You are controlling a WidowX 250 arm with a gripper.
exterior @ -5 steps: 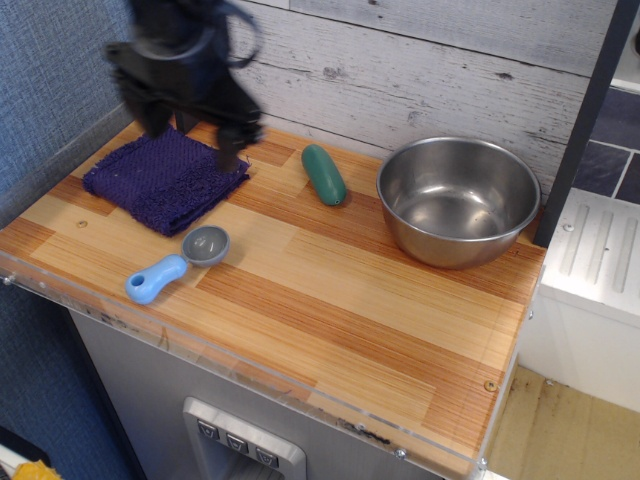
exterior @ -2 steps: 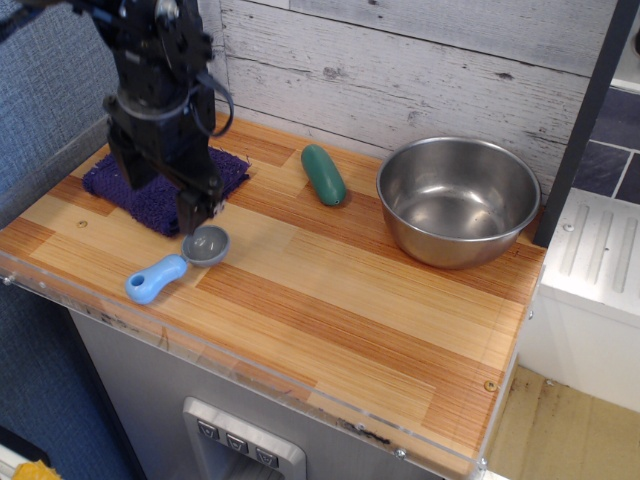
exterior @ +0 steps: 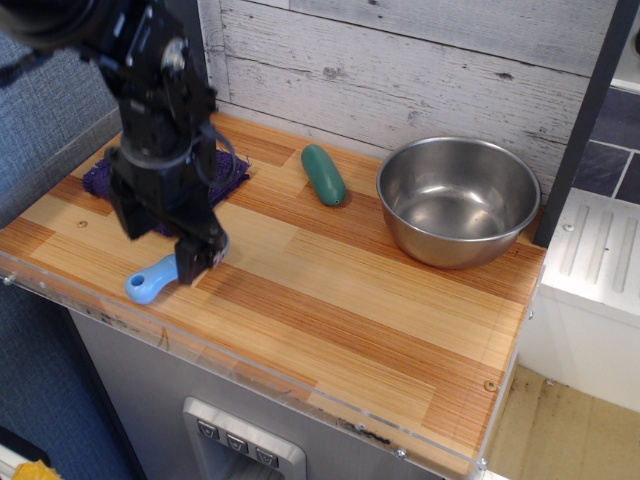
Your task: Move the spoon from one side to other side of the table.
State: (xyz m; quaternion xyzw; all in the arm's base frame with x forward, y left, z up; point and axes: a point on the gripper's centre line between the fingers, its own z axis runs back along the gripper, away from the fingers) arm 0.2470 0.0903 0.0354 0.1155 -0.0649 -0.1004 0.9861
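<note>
Along a whitewashed plank wall we see the table [exterior: 330, 300], a striped countertop of light and reddish-brown wood with a clear rim, on top of a grey cabinet. Next in size is the black robot arm, which reaches down over the left end of the table. Its gripper [exterior: 165, 245] hangs low over the spoon, with one dark finger [exterior: 196, 256] at the spoon's bowl end and the other at the far left; the jaws stand spread apart, and we cannot tell whether they touch the spoon. A large steel bowl [exterior: 458, 200] sits at the right rear. A purple cloth [exterior: 232, 170] lies at the left rear, mostly hidden by the arm. A green oblong object [exterior: 323, 174] lies between cloth and bowl. The spoon [exterior: 150, 282] lies near the front left edge; only its light-blue handle shows.
</note>
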